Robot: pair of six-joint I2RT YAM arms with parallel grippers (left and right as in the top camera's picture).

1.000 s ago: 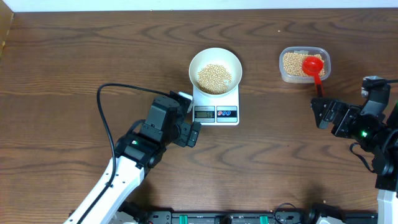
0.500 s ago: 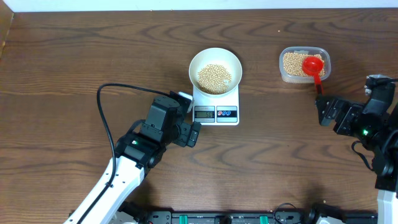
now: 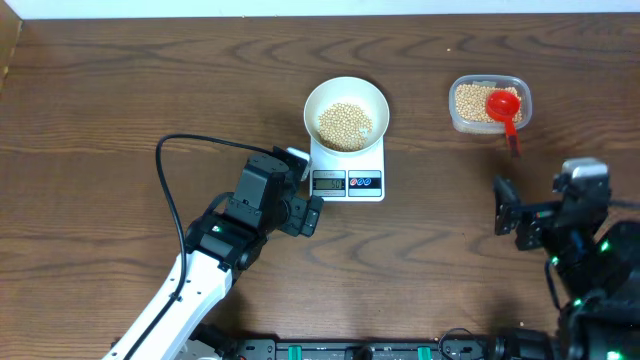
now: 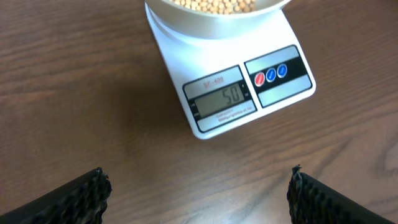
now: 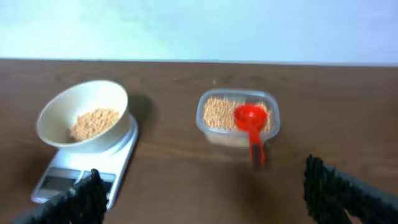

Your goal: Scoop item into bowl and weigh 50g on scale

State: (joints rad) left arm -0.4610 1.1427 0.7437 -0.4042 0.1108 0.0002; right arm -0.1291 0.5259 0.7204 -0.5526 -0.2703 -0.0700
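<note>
**A:** Where do we find the soybeans [image 3: 345,123]?

**B:** We see a heap of them in the white bowl [image 3: 312,108]. The bowl sits on the far part of the digital kitchen scale [image 3: 347,168], about the middle of the wooden counter [image 3: 120,90]. More of the same beans fill the clear plastic tub [image 3: 455,100] at the far right.

**A:** And the red scoop [image 3: 503,104]?

**B:** It lies in that tub. Its cup rests on the beans, and its handle sticks out over the tub's near rim.

**A:** What do we read on the scale?

**B:** In the left wrist view the grey display [image 4: 222,98] shows 50. The coloured round buttons [image 4: 272,75] sit just right of it.

**A:** How does the left claw [image 4: 199,199] stand?

**B:** We find it just near of the scale's near left corner, over bare wood. Its fingers [image 4: 74,196] are spread wide and pinch nothing. The scale's front edge lies between them in its own camera.

**A:** And the right claw [image 5: 205,196]?

**B:** It is at the near right of the counter, well apart from the tub and the scoop. It is spread wide too, with nothing between its tips. Its camera faces the far side, so we see the tub ahead and the bowl on the scale off to the left.
</note>
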